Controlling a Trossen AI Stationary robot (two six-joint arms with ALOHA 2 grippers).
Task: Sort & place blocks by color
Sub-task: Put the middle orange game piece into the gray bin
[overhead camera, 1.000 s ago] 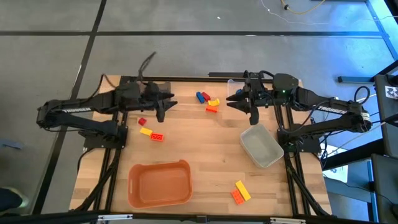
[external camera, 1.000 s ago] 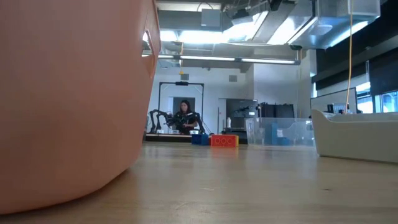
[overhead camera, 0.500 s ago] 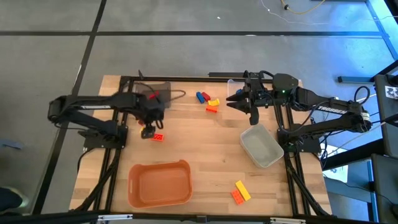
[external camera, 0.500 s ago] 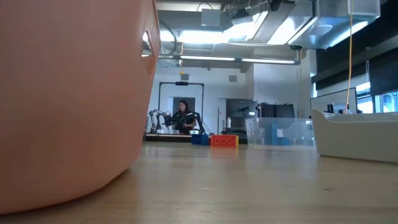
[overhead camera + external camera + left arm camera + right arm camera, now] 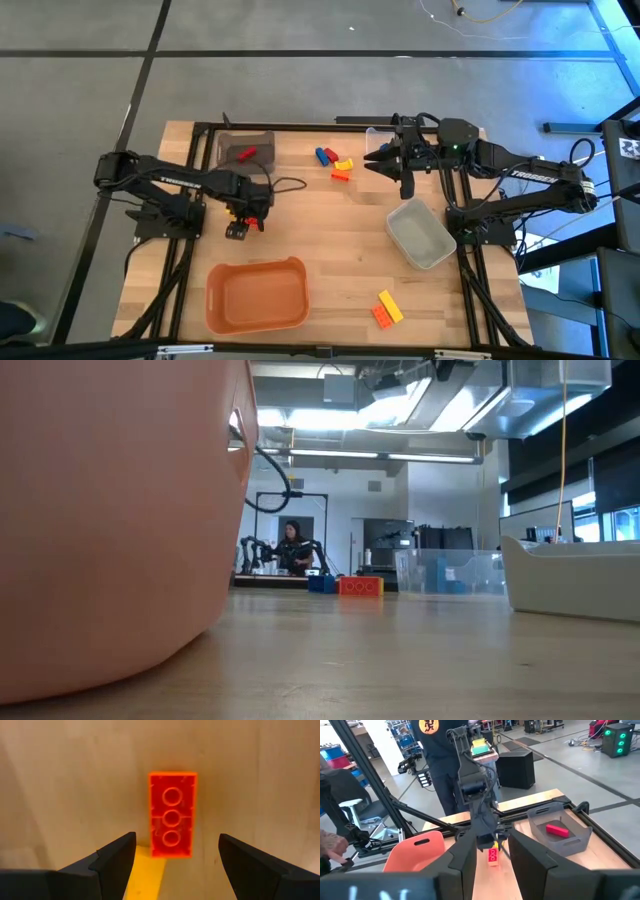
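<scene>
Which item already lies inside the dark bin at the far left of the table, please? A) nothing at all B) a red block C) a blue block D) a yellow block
B: the high view shows a single red block lying in the dark bin, and the right wrist view shows the same red piece inside it.

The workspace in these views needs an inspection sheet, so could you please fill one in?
Surface: wooden table, bare between items.
Job's things: red brick and yellow brick under the left gripper; red brick in the dark bin; blue, red, yellow and orange bricks at the far edge; yellow and orange pair near the front; orange bin holds no bricks; clear bin holds a blue brick.
Clutter: nothing seen.
Grippers: left gripper open above the red brick; right gripper waits, holding nothing.
Cables: thin cable by the left wrist.
Surroundings: person beyond the table.
</scene>
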